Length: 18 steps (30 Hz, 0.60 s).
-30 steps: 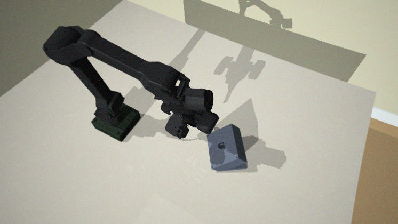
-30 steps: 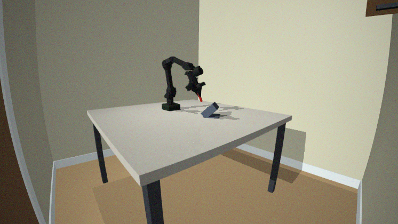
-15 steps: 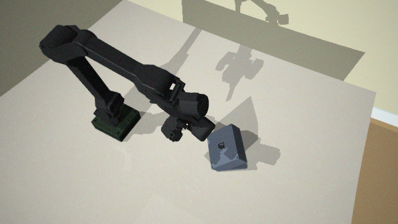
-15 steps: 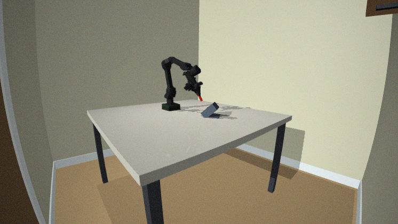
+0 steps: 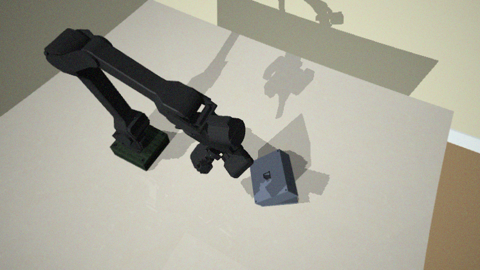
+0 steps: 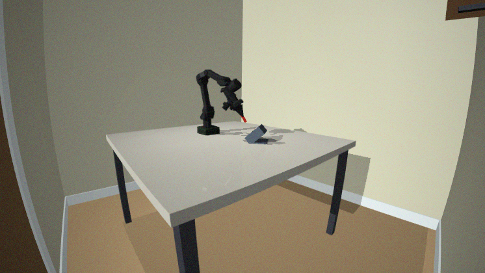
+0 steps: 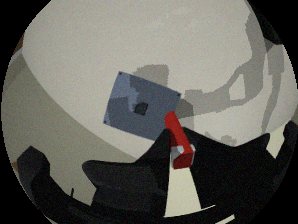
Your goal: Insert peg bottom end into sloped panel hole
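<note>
My gripper [image 5: 239, 166] [image 6: 239, 110] [image 7: 174, 132] is shut on a red peg [image 6: 243, 118] [image 7: 174, 132] and holds it tilted in the air. The arm hides the peg in the top view. The blue-grey sloped panel [image 5: 268, 191] [image 6: 254, 136] [image 7: 125, 106] stands on the table just beyond the gripper. Its dark hole [image 5: 267, 175] [image 7: 141, 108] shows in the sloped face. In the wrist view the peg's free end lies over the panel's right edge, a little right of the hole. In the exterior view the peg's tip hangs above and behind the panel, apart from it.
The arm's dark green base [image 5: 141, 150] [image 6: 208, 129] stands on the pale table [image 5: 369, 218] [image 6: 203, 169] to the left of the panel. The table's right edge lies well beyond the panel. Walls rise behind the table.
</note>
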Each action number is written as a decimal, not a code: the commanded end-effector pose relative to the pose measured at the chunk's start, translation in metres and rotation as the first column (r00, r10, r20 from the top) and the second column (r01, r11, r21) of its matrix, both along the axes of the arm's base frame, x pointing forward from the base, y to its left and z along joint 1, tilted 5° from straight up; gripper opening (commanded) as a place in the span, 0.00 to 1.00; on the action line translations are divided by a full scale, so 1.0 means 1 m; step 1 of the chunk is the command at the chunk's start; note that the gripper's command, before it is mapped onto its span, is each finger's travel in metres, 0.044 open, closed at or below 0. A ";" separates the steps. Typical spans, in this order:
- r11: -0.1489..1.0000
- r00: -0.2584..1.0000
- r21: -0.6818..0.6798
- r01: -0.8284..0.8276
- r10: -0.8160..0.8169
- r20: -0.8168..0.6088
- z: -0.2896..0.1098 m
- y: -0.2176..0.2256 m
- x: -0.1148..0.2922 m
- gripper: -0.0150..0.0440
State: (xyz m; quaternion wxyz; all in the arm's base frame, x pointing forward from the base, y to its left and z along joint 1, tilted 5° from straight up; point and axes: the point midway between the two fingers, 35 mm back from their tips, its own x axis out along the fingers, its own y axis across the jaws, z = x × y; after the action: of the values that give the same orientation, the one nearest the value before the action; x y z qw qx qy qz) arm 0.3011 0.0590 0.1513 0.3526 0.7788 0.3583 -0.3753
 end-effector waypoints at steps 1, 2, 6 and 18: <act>0.998 0.999 0.037 0.044 -0.044 -0.006 -0.001 -0.003 -0.001 0.25; 0.997 0.998 0.045 0.055 -0.055 -0.005 -0.001 -0.003 -0.001 0.25; 0.992 0.995 0.076 0.097 -0.097 -0.003 0.001 -0.007 0.001 0.25; 0.969 0.981 0.151 0.194 -0.196 -0.003 0.004 -0.014 0.004 0.25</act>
State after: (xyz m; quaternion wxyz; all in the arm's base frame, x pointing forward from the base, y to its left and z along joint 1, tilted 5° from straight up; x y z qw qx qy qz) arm 0.3057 0.0450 0.1587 0.2685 0.8334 0.3068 -0.3731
